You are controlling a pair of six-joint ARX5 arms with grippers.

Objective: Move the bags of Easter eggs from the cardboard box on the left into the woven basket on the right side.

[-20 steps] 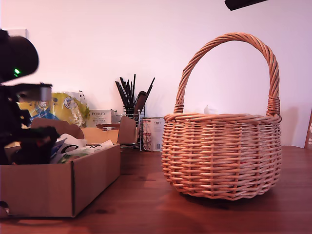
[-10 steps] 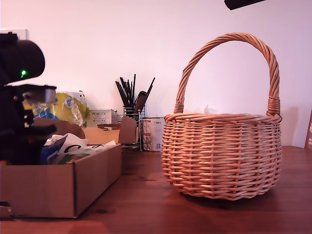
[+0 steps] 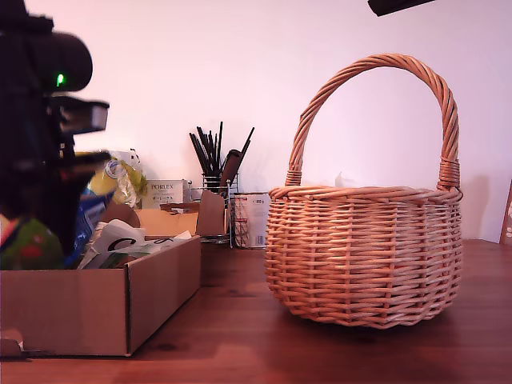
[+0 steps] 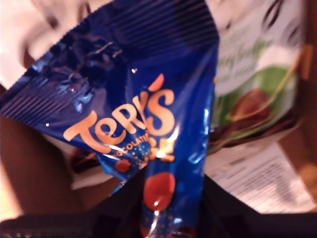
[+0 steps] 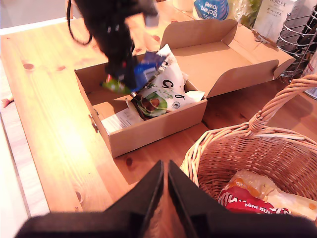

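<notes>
The blue Terry's bag [image 4: 143, 124] hangs from our first gripper [image 4: 158, 218], pinched by its lower edge above the cardboard box [image 5: 148, 131]. We judge it light, crinkly and slippery, best held at the flat seam. Our second gripper [image 5: 165, 186] waits with jaws together beside the woven basket [image 5: 213, 163], holding nothing.

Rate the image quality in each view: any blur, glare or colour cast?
Exterior view: pinkish cast on the wall; the arm is a dark, slightly smeared silhouette, while the basket is sharp. First wrist view: close and soft, with glare streaks on the blue Terry's bag and a blurred background. Second wrist view: warm, with the table washed out near the picture's edge and the arm over the cardboard box motion-blurred.
</notes>
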